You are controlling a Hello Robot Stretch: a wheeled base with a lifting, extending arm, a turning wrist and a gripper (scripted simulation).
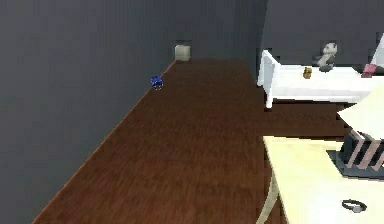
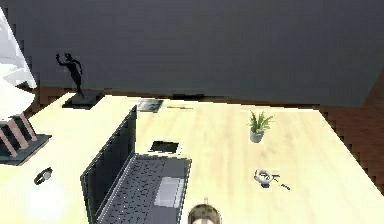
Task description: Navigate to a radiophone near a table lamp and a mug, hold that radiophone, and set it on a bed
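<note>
Right here a pale wooden desk [image 2: 215, 125] is crowded. An open dark grey laptop [image 2: 130, 180] sits in the middle. A black figurine statue [image 2: 75, 72] stands at the far edge, and a small green potted plant [image 2: 258, 126] stands off to the arm side view's right. A round brown mug [image 2: 205, 215] peeks in at the bottom edge.

At the desk's corner, beside a white table lamp shade [image 2: 10, 70], sits a dark boxy set with pale upright slats [image 1: 360, 152]. Whether that is the radiophone I cannot tell. A small dark ring [image 1: 352, 205] lies near it.

Ahead, dark brown plank floor [image 1: 180, 140] runs along a slate-grey wall [image 1: 70, 70]. A small blue object [image 1: 157, 82] lies at the wall's foot, with a pale box [image 1: 183, 52] in the corner. A white bed carries soft toys. The gripper's state I cannot tell.
</note>
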